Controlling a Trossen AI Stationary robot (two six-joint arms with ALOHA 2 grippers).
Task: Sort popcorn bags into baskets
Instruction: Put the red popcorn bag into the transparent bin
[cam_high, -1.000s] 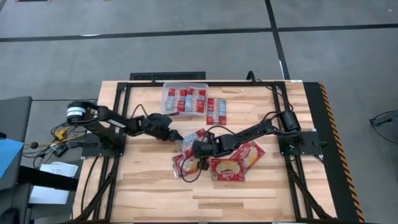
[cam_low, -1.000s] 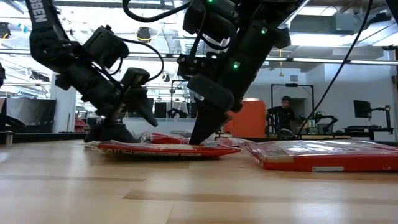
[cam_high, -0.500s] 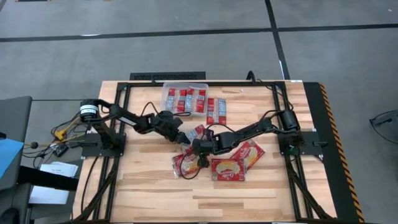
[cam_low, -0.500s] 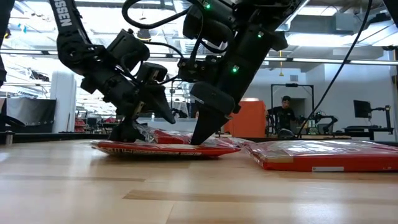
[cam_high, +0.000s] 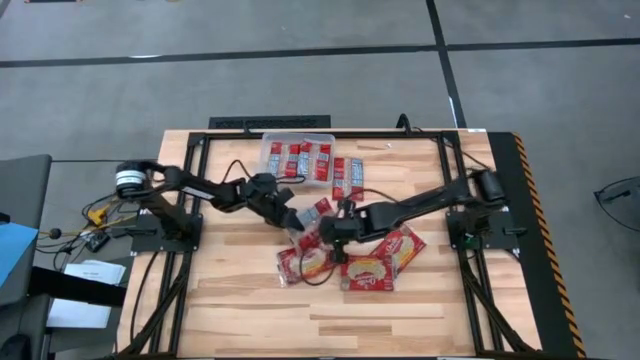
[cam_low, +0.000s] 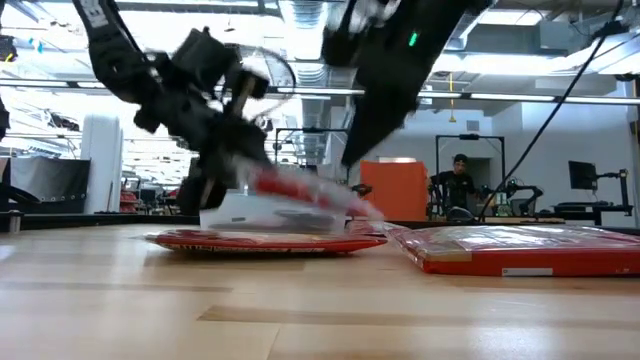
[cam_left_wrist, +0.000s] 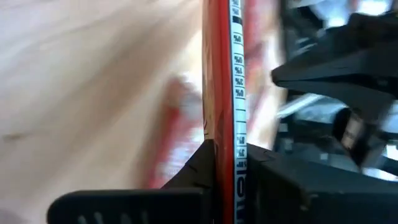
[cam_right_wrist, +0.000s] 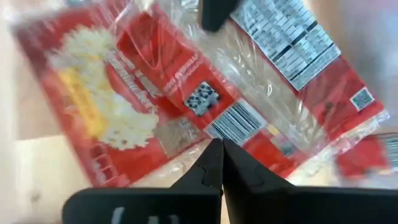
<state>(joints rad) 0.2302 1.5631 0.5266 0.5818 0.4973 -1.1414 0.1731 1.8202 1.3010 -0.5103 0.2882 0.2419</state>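
High view. Wooden table (cam_high: 240, 310) w/ black frame. Clear tub (cam_high: 297, 159) sits at the far edge, centre, holding several small red packets; one more small packet lies on the wood just beside its right wall. Left gripper (cam_high: 293, 222) reaches in from the left to table centre and holds a small packet (cam_high: 309, 214) by one end. Right gripper (cam_high: 328, 232) comes in from the right, just beside it, over a pile of larger packets. Large packets: one (cam_high: 301, 263) toward the left of the pile, one (cam_high: 367, 272) at the near side, one (cam_high: 405, 245) toward the right, partly under the right arm.

Low view. Left gripper (cam_low: 215, 190) carries the small packet (cam_low: 290, 200) tilted, clear of the table, above a flat large packet (cam_low: 260, 240). Another large packet (cam_low: 520, 250) lies flat to the right. Right arm (cam_low: 390, 70) descends from above, blurred. A person (cam_low: 458, 185) sits in the room behind.

Left wrist view. Fingers (cam_left_wrist: 199, 168) pinch the small packet (cam_left_wrist: 224, 74), seen edge-on, its printed seam running up betw. them. Right arm shows blurred beyond.

Right wrist view. Fingers (cam_right_wrist: 208, 168) pressed together, nothing betw. them, above large packets: one face-up w/ popcorn picture (cam_right_wrist: 93, 106), one back-up w/ barcode and nutrition panel (cam_right_wrist: 280, 74), overlapping.
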